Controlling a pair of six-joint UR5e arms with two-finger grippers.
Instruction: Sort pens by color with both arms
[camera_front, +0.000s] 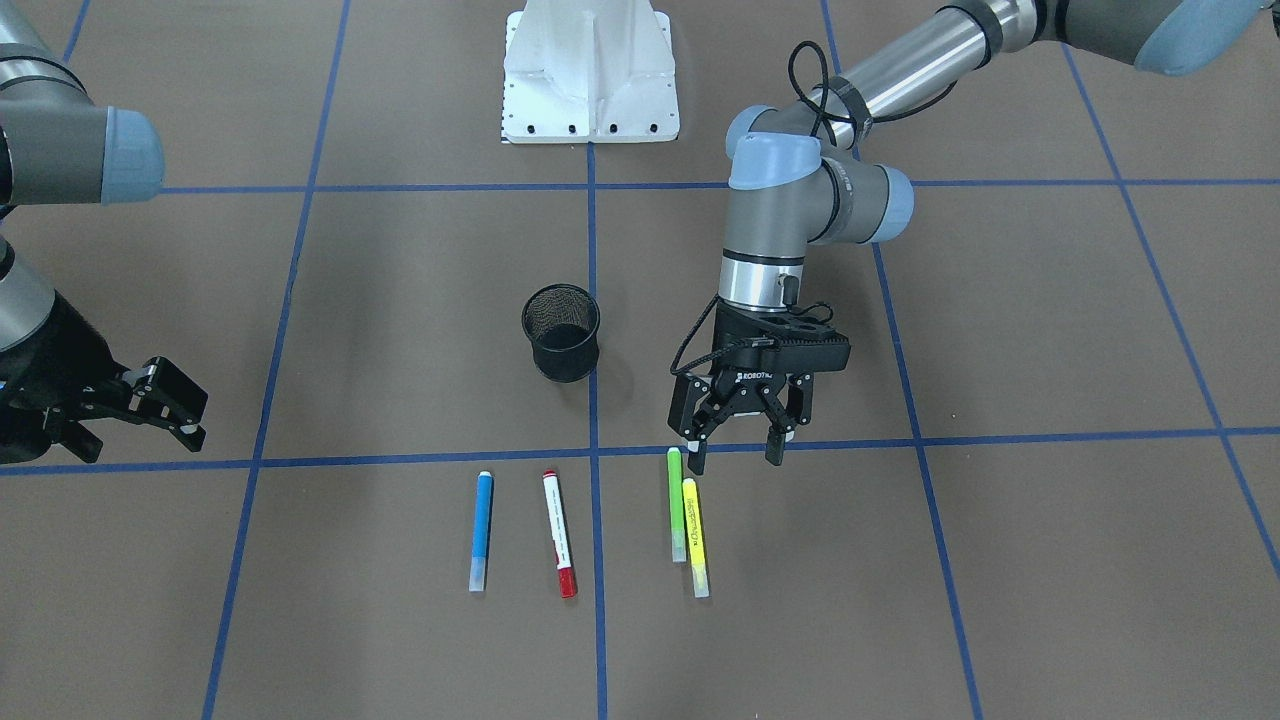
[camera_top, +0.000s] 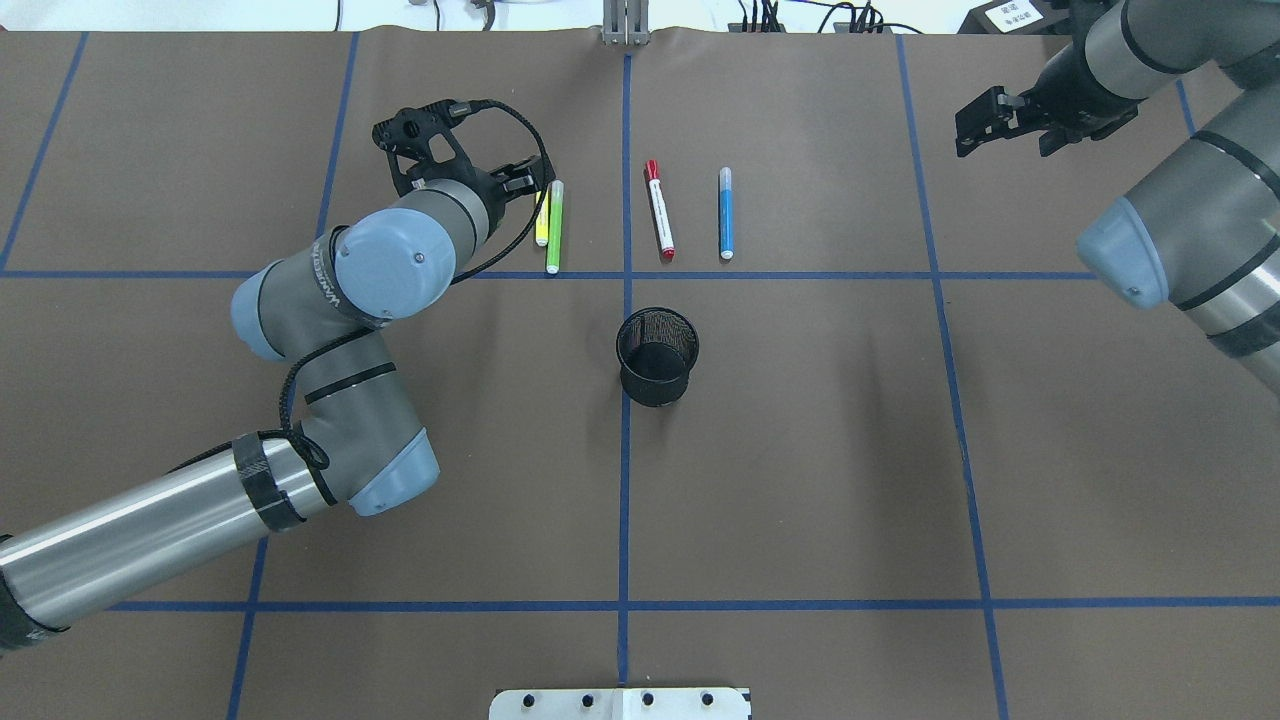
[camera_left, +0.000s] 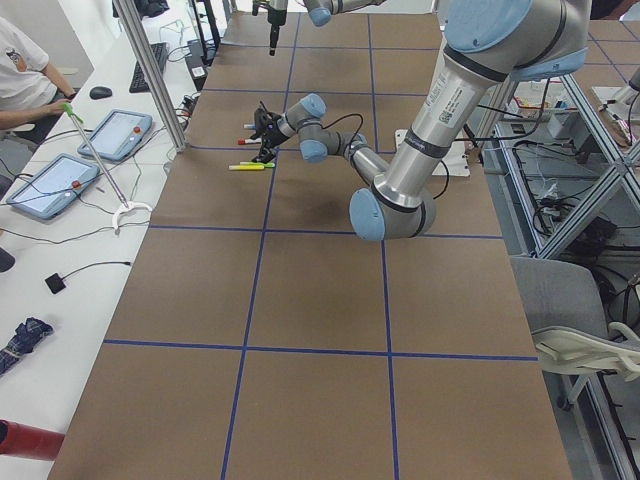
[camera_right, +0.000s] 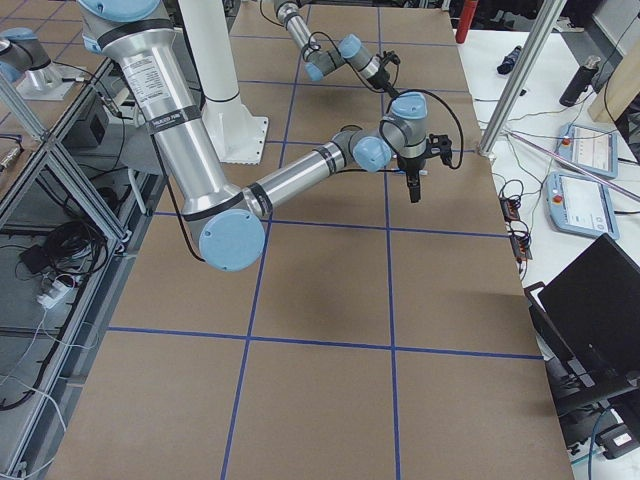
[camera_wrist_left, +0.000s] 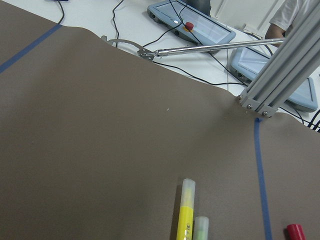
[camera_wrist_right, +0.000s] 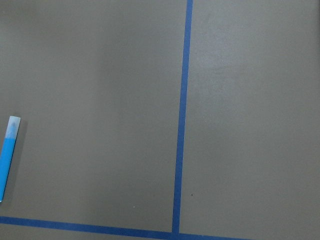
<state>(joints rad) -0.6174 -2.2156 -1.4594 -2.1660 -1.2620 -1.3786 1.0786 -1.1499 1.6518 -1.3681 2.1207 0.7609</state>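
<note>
1. Pens are laid in a row on the table, in front of the mesh cup: blue pen, red-capped pen, green pen and yellow pen, the last two touching.
2. Left gripper is held open, empty, just beside the green pen; a pick-up seems to be in hand.
3. A descent over one pen alone is called for next.
4. Right gripper is seen open, well apart.

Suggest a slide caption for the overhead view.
Left gripper hovers open beside yellow and green marker pens; black mesh cup stands mid-table.
</note>
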